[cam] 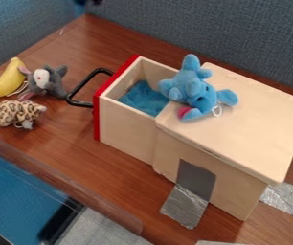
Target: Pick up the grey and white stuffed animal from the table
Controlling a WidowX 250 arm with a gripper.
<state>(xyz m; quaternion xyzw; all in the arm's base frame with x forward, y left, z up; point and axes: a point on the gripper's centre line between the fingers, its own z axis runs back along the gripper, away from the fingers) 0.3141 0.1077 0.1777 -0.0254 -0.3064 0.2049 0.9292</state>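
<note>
We see blue plush [192, 88] on smooth wooden box [251, 122], overhanging open drawer [127, 133], fuzzy cloth [142, 99] inside. Grey plush [51, 83], spotted plush [17, 113], curved banana [7, 81] on wood-grain desk [66, 148]. Whether tool open or closed, we can't tell.

On the brown wooden desk [66, 148], a yellow toy banana [7, 81] is placed at the left, just beside a grey plush animal [54, 86] with a white face. A spotted plush animal [18, 113] is set near both, closer to the desk's front edge. Silver tape [182, 209] is stuck to the desk. Blue-grey fabric panels [226, 31] are stood behind it.
</note>
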